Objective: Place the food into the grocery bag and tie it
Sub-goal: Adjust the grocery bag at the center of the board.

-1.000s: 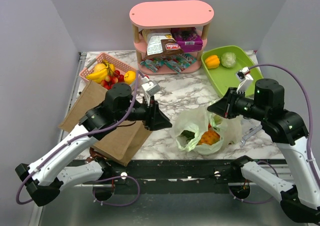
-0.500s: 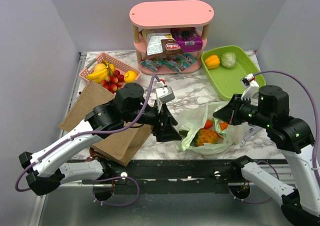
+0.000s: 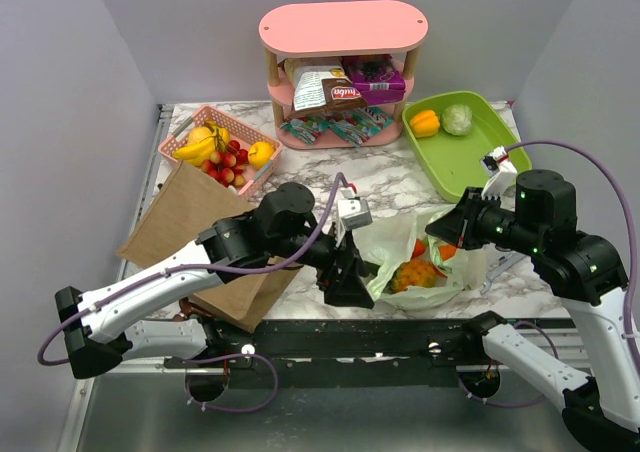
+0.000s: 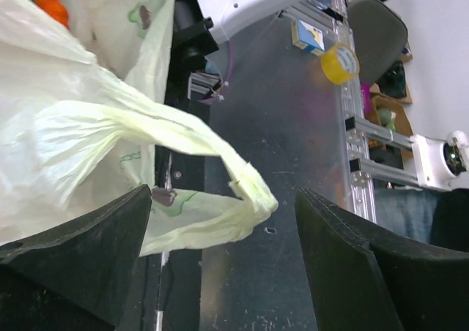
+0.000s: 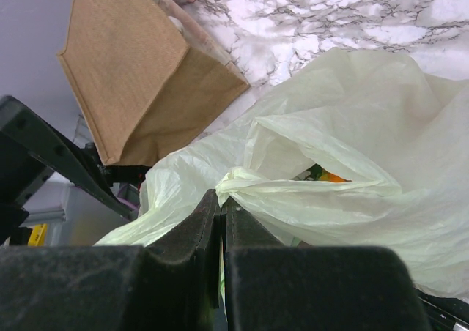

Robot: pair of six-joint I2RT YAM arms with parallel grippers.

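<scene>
One wide hand (image 4: 223, 190), perhaps against bag (image 4: 73, 126)

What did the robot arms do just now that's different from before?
The left gripper swung right and nearer, to the grocery bag, and opened wide around its loose handle, gripping nothing. The right gripper pulled slightly nearer, still shut on the other handle. Shelf and paper bag stayed put.

LINKS: white arms (image 3: 140, 292) | JOINTS: black housings (image 3: 543, 197) | CABLES (image 3: 560, 142): purple, looping off each wrist | left gripper (image 4: 225, 195): black wedge-shaped fingers (image 4: 80, 258)
</scene>
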